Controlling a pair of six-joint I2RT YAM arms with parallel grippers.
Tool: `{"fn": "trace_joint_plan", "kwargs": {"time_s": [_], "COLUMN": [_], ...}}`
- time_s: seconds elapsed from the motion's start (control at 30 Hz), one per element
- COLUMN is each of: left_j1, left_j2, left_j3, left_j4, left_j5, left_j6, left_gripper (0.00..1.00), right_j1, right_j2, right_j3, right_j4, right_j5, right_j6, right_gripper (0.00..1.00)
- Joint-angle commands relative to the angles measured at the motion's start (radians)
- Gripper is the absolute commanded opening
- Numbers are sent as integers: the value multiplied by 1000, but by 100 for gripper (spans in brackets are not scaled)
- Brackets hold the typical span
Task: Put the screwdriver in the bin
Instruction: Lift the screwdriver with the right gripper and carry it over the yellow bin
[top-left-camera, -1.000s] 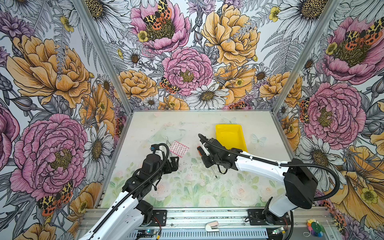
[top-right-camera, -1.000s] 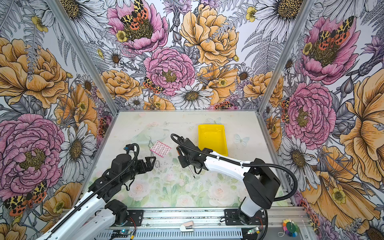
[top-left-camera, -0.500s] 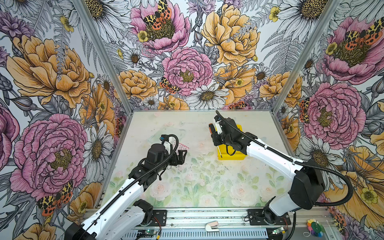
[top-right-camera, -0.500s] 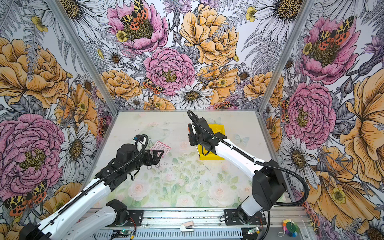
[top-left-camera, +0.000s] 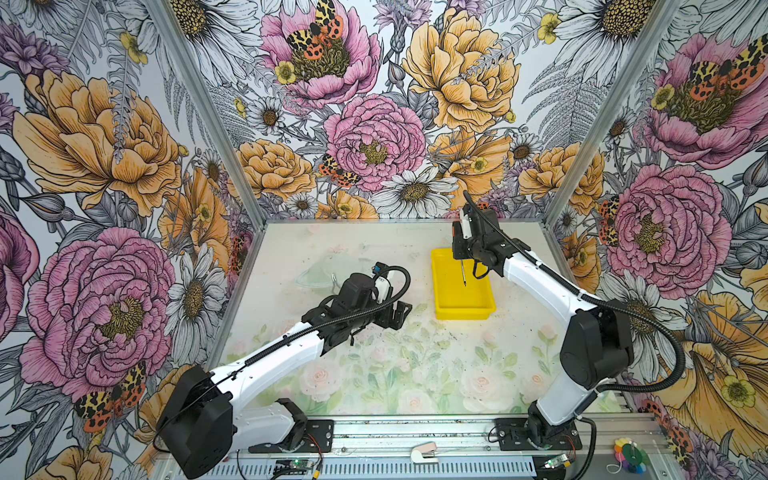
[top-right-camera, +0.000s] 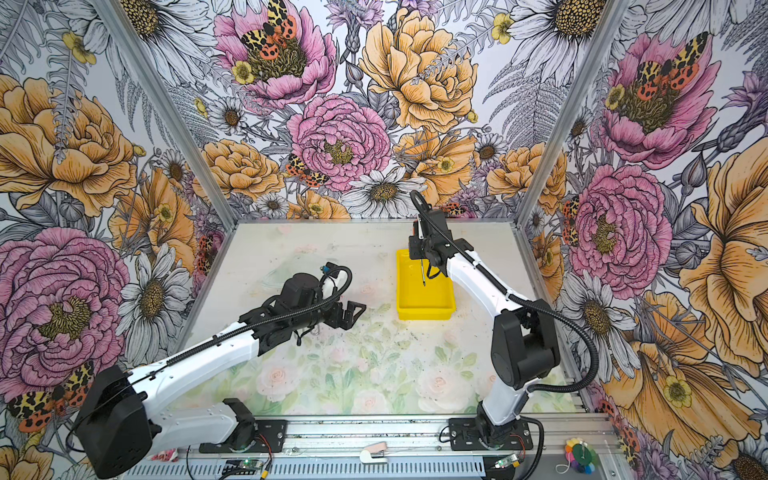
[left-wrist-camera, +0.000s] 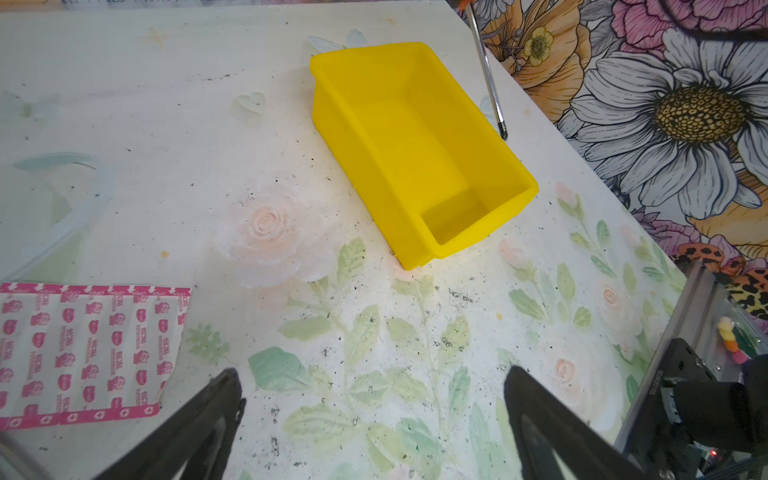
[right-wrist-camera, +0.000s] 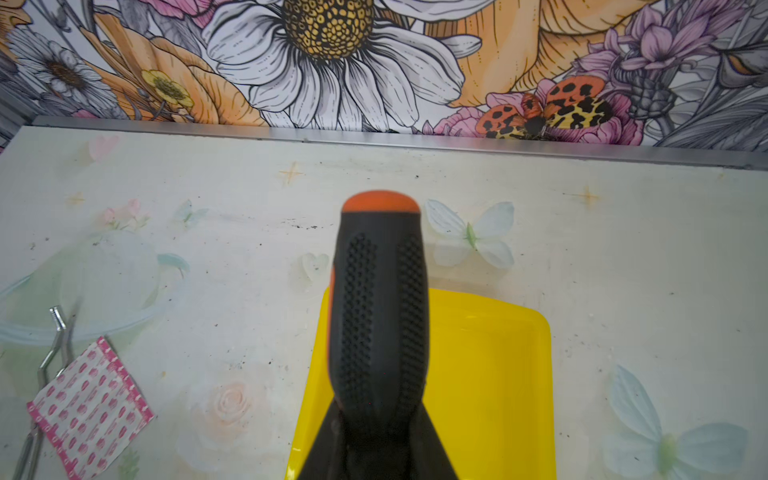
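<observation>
Screwdriver (right-wrist-camera: 380, 307) is clamped by its black-and-orange handle in the right gripper (right-wrist-camera: 376, 432), jaws closed on it; the thin shaft (top-left-camera: 463, 272) hangs above the bin (top-left-camera: 461, 309) interior, tip clear of the floor. Bin sits on the table (top-left-camera: 374, 374) at about 1 o'clock from table centre. Left gripper (left-wrist-camera: 370, 419) hovers at 9 o'clock from the bin, jaws apart, holding nothing. Pink-patterned packet (left-wrist-camera: 83, 349) lies beside it.
</observation>
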Motion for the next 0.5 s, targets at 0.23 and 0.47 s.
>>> {"fn": "trace_joint_plan", "kwargs": {"time_s": [0.23,0.47], "left_j1": [-111,-136], "left_j2": [95,118], "left_j3": [87,91], "left_j4": [66,76], "left_j5": [24,28], "left_j6": [14,-2], "left_gripper": [99,99], "right_j1": [-40,-42], "right_j2": [131,214], "right_j3": [65,90], "right_j4": [7,7], "right_j5": [-5,-5], "right_j6": [20,42], "right_gripper": [0,0]}}
